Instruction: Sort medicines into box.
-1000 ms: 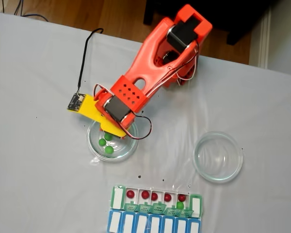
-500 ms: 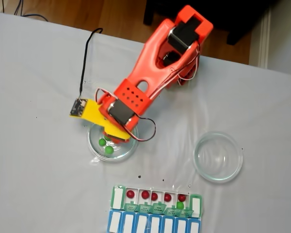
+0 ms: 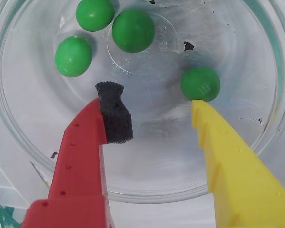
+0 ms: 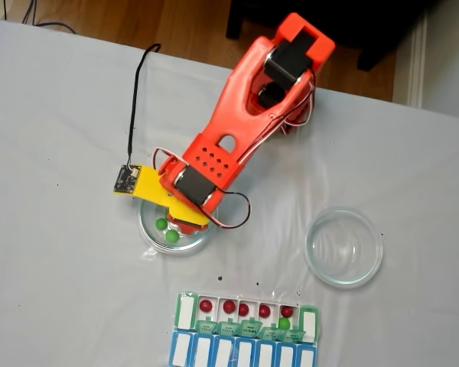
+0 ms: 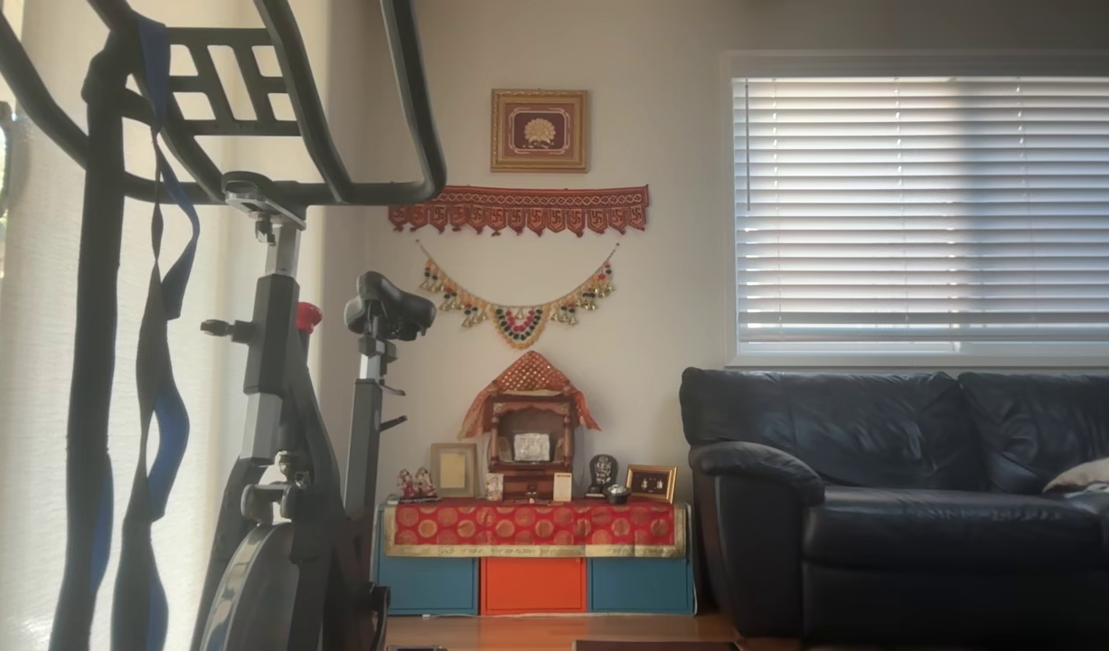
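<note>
Green pill [image 3: 200,84] is sitting right at the yellow finger's tip; pincer [image 3: 154,107] is hanging wide open and empty, so I'd shift sideways, centering before squeezing.

No text can be read with certainty. The green lids of the box [image 4: 247,327] carry small dark markings in the fixed view, but they are too small to read. In the wrist view 1 green ball [image 3: 200,84] has a faint pale imprint on its surface, and it is also not legible.
</note>
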`<action>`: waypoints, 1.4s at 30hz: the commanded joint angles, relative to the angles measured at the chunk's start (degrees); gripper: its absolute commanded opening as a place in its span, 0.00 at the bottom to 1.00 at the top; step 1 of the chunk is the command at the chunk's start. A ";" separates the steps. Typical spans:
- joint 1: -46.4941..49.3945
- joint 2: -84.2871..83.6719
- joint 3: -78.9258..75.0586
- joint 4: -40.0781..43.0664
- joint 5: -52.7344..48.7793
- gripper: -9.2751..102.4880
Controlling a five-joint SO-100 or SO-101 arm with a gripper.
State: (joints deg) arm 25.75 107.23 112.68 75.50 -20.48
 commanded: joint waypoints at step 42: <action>3.25 3.43 -8.17 6.06 -26.89 0.15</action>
State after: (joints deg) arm 28.39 104.94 105.91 81.83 -46.05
